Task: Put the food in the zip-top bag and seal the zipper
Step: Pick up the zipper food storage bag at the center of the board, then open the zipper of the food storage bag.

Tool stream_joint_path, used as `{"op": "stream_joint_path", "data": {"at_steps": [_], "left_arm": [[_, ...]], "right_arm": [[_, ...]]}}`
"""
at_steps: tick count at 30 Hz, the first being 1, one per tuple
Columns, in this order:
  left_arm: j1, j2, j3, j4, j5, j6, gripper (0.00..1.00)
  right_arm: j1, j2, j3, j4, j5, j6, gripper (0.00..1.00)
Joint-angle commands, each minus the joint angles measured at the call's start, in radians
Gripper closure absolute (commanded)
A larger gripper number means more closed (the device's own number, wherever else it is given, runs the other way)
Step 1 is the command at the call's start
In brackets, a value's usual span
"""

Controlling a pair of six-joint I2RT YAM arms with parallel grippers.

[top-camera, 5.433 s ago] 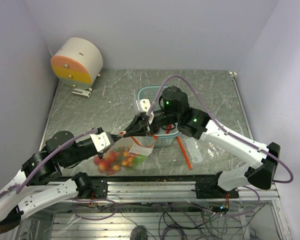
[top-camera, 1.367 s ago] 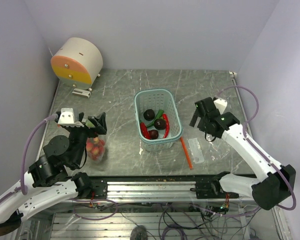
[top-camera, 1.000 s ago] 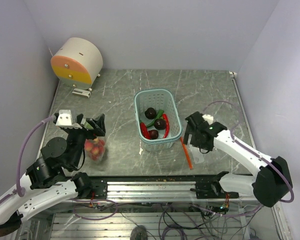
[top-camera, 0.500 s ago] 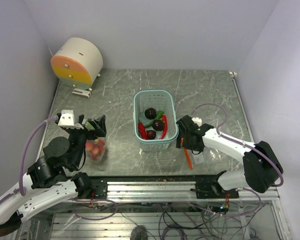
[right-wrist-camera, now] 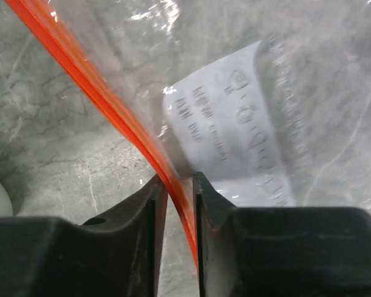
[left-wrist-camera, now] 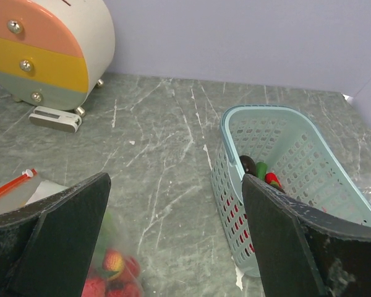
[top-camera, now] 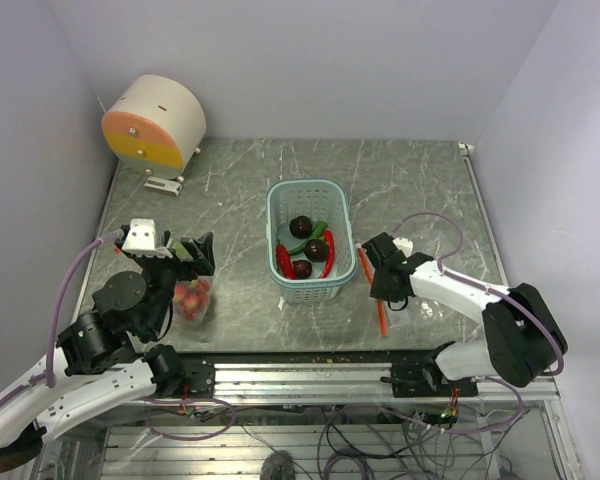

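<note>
**Orange-red zipper runs through the right tool's gap**

Clear and floppy, the empty zip-top bag (top-camera: pixel 396 300) lies flat on the counter (top-camera: pixel 230 190). Its body spreads to the outer side of the right tool (right-wrist-camera: pixel 180 207), the side away from the basket. The bag's white label (right-wrist-camera: pixel 235 136) sits just ahead of the tool. The zipper (right-wrist-camera: pixel 111 111) is the bag's edge on the tool's basket side. Its long axis runs from the near edge of the counter toward the far wall, a little slanted, and passes between the fingers (right-wrist-camera: pixel 145 213). The jaws stand drawn close on either side of the strip, but I cannot tell whether they already pinch it.

The right arm is plainly the nearer one. The left tool (left-wrist-camera: pixel 176 216) hangs wide open and holds nothing, well apart beyond the basket. It is above a second bag (top-camera: pixel 192 298) that has red and yellow pieces inside.

Pale lilac walls (top-camera: pixel 330 60) close the room on three sides. The counter is grey, marbled and smooth, so the thin bag would likely slide rather than lift unless it is gripped.

The light-blue basket (top-camera: pixel 272 215) stands just beside the right tool, on its inner side. The food (top-camera: pixel 302 227) in the basket includes dark red balls, red chillies and something green. As I judge it, the coming move depends on raising the strip and turning the bag's mouth toward that basket.
</note>
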Motion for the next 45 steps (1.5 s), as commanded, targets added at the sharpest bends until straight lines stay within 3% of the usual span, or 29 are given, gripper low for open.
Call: {"op": "stream_joint_path", "data": {"at_steps": [1,6,13,20,27,33,45], "left_arm": [[0.003,-0.003,0.034,-0.024,0.016,-0.014,0.02],[0.004,-0.011,0.039,-0.038,0.018,-0.026,0.03],[0.005,-0.008,0.073,-0.023,0.114,-0.046,0.2],[0.004,0.042,0.142,0.038,0.298,-0.078,0.2],[0.004,0.162,0.232,0.063,0.434,-0.109,0.19],[0.004,0.243,0.298,0.085,0.514,-0.127,0.24],[0.003,0.283,0.137,0.258,0.416,-0.108,0.3]], "right_arm": [[-0.008,-0.041,-0.033,-0.039,0.061,0.021,0.87],[-0.008,-0.138,-0.011,-0.093,0.1,0.025,1.0],[-0.004,-0.337,0.163,-0.225,0.149,-0.019,1.0],[0.063,-0.427,0.472,-0.192,0.048,-0.223,1.0],[0.192,-0.291,0.651,0.1,-0.237,-0.371,1.0],[0.398,-0.109,0.748,0.22,-0.258,-0.481,1.0],[0.436,-0.067,0.749,0.26,-0.289,-0.515,1.0]]}}
